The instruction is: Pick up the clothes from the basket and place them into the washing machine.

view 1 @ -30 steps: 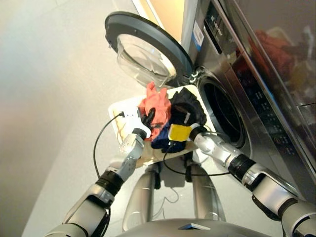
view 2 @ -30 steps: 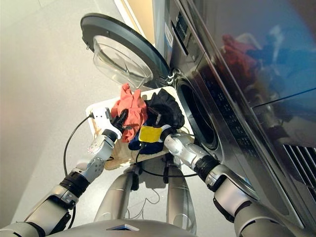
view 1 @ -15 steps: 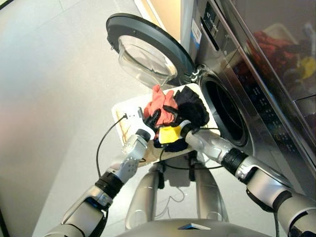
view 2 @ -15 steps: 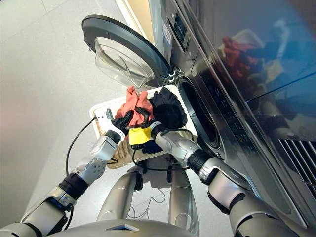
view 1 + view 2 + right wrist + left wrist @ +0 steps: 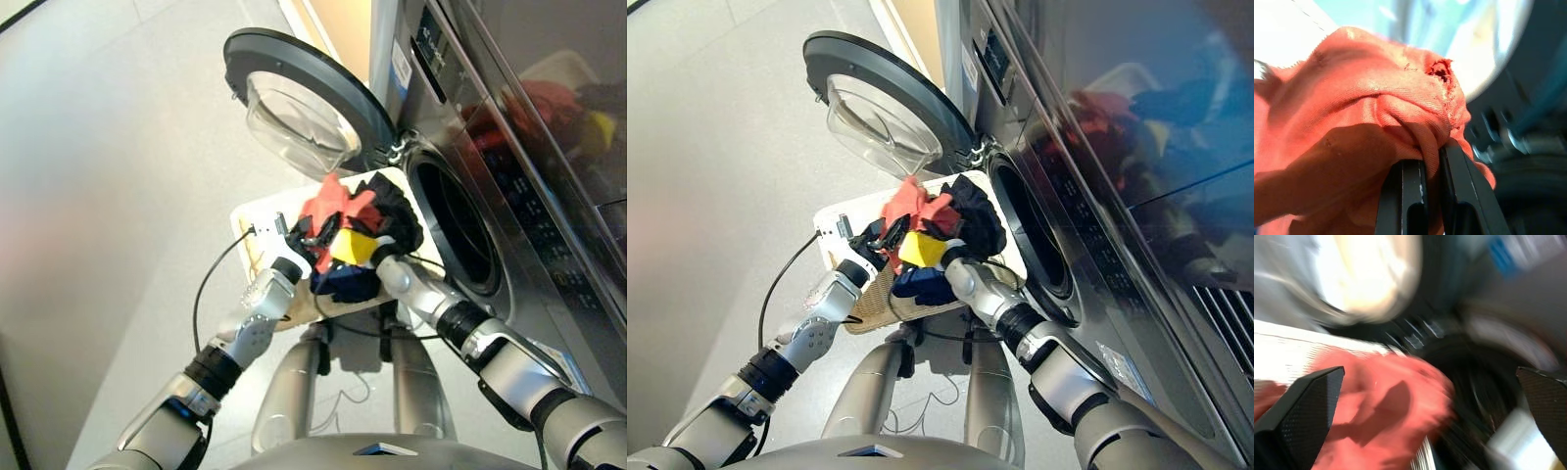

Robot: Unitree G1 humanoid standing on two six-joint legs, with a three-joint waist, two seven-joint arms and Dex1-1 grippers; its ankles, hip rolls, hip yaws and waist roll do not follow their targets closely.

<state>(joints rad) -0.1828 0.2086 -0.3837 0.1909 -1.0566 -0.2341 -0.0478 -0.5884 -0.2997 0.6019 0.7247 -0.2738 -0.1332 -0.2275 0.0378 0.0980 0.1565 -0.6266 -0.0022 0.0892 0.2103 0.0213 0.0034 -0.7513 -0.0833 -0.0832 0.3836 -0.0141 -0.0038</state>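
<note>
Over one basket [image 5: 257,217], three clothes [image 5: 345,220].

1. Head views: bright, even light. Pale floor [image 5: 118,147] washed out, with a soft pinkish cast at the left.
2. Glossy washing machine [image 5: 1097,147] front mirrors red, dark and yellow shapes; blue sheen shows in the right eye view.
3. Clear door [image 5: 299,113] glass catches white highlights.
4. Left wrist view: heavy motion smear; red-orange garment [image 5: 1386,416] soft-edged, a blown-out white patch above it.
5. Right wrist view: cloth weave crisp, background out of focus, shadow on the lower folds.
</note>
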